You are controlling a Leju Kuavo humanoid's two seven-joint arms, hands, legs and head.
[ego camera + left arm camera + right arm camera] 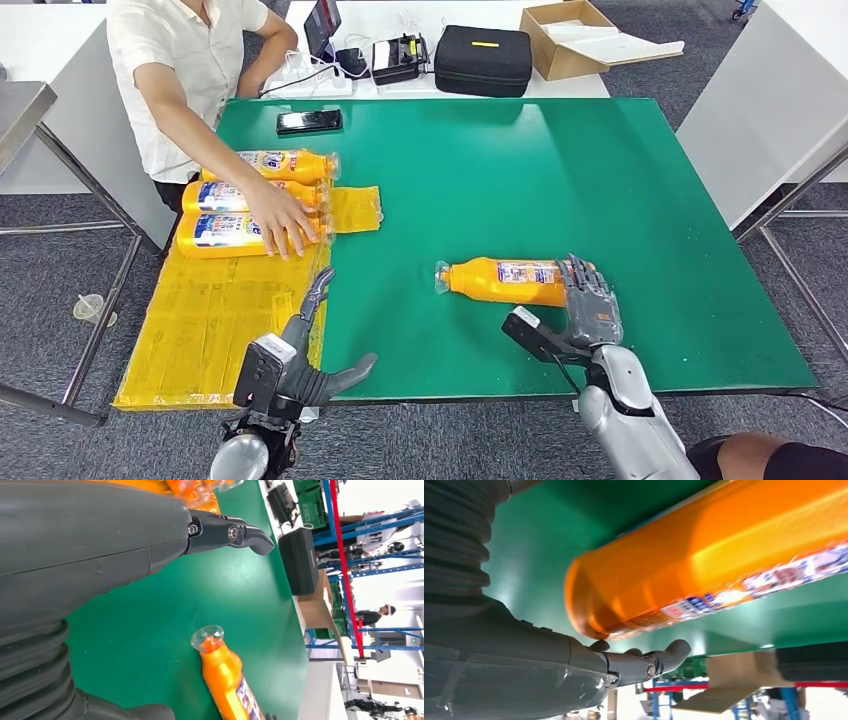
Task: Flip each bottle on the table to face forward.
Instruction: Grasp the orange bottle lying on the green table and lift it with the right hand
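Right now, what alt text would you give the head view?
The robot's right hand is open at the base end of an orange plastic bottle lying on its side on the green table mat. Its left hand hovers open at the mat's near edge, while a person's hand rests on three more orange bottles on yellow sheeting.

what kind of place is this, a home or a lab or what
Probably a workshop or test lab with storage, not a home: a green work table carrying orange bottles, blue industrial shelving behind it, and a black equipment case beside a cardboard box.
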